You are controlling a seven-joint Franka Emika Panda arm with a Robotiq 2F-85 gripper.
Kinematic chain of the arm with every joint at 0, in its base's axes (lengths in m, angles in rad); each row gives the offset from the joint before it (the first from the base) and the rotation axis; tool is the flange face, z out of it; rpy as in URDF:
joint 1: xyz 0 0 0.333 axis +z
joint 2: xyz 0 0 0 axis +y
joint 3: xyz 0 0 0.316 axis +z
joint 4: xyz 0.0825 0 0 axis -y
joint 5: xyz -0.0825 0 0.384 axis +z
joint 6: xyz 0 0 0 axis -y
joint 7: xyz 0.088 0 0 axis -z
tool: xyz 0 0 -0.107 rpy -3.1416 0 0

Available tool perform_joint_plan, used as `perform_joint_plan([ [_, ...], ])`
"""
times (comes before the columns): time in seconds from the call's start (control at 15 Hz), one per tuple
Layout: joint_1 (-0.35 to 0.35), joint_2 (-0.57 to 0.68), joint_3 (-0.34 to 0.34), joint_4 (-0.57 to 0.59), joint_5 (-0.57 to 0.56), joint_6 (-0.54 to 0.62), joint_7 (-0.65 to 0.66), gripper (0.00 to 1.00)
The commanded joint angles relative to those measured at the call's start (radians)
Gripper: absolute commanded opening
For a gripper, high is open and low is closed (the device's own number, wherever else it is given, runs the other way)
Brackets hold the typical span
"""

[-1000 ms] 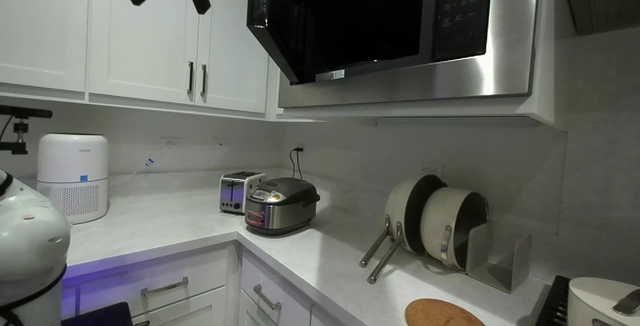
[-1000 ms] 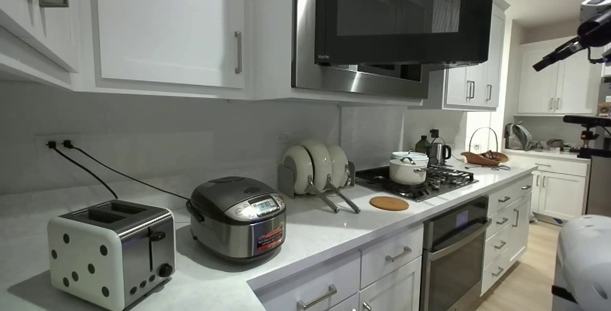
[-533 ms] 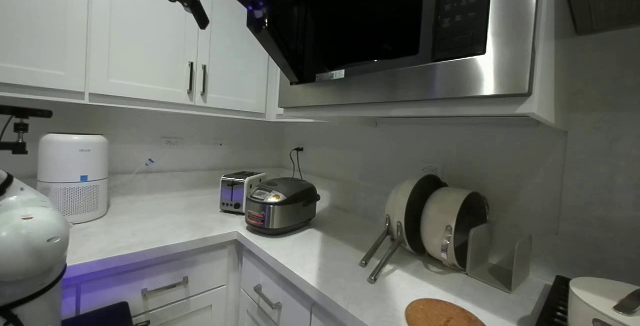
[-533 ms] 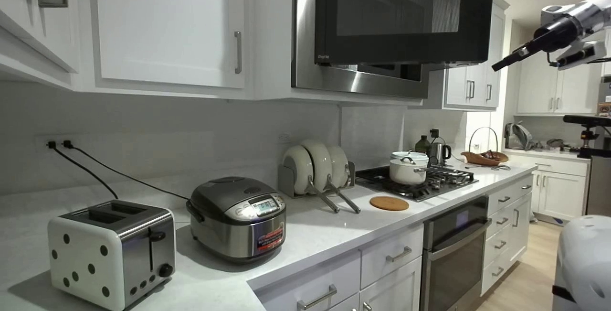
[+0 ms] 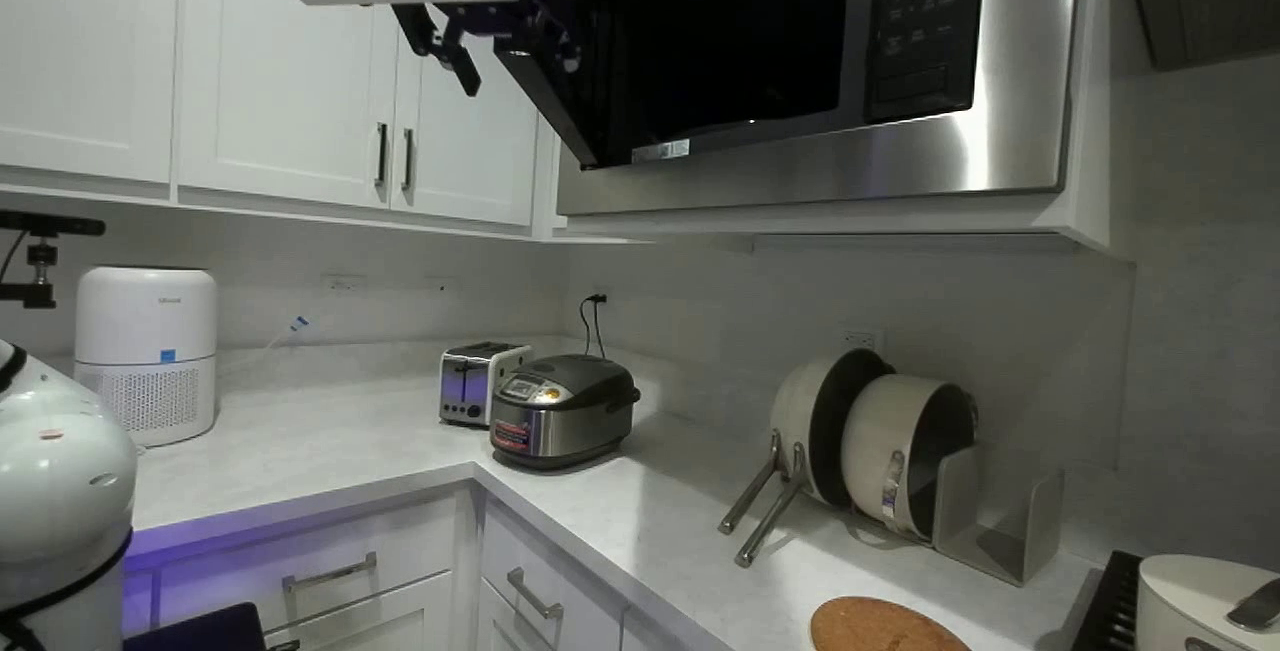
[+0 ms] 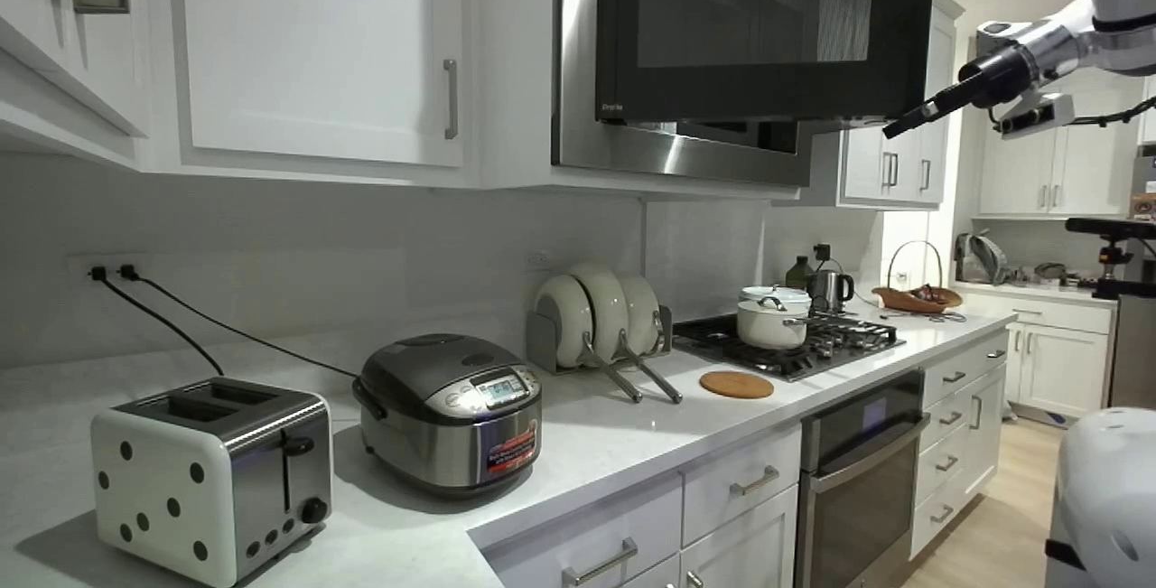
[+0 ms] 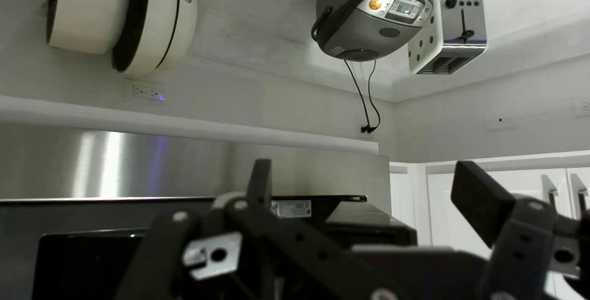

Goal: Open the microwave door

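Observation:
The microwave door (image 6: 623,91), dark glass in a black frame, stands swung out from the microwave (image 5: 1020,81) in both exterior views. Beyond it the dark cavity shows in an exterior view. My gripper (image 5: 520,69) is at the door's free edge, one finger against the white cabinet behind, the other overlapping the door in that view. In the wrist view the gripper (image 7: 371,187) is open, fingers wide apart, and the lower edge of the door (image 7: 364,214) appears in the gap between them. Neither finger visibly touches the door there. The door's upper part is out of frame.
White cabinets (image 5: 290,81) with bar handles hang behind the gripper. Below, the counter (image 5: 350,401) bears a rice cooker (image 5: 565,411), a toaster (image 5: 480,381) and racked pans (image 5: 890,451). A white pot (image 6: 772,324) stands on the stove.
The arm has come further into both exterior views. My gripper has moved right and down in an exterior view, toward the door's edge. The door has not moved; the fingers stay apart.

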Motion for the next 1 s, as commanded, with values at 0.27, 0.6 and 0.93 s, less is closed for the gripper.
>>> perform_joint_plan([
  [0.27, -0.041, -0.058, 0.059, -0.108, 0.064, 0.172, -0.025, 1.0],
  [0.6, -0.036, -0.099, 0.069, -0.128, 0.079, 0.211, -0.025, 1.0],
  [0.93, -0.028, -0.127, 0.066, -0.128, 0.073, 0.219, -0.017, 1.0],
])
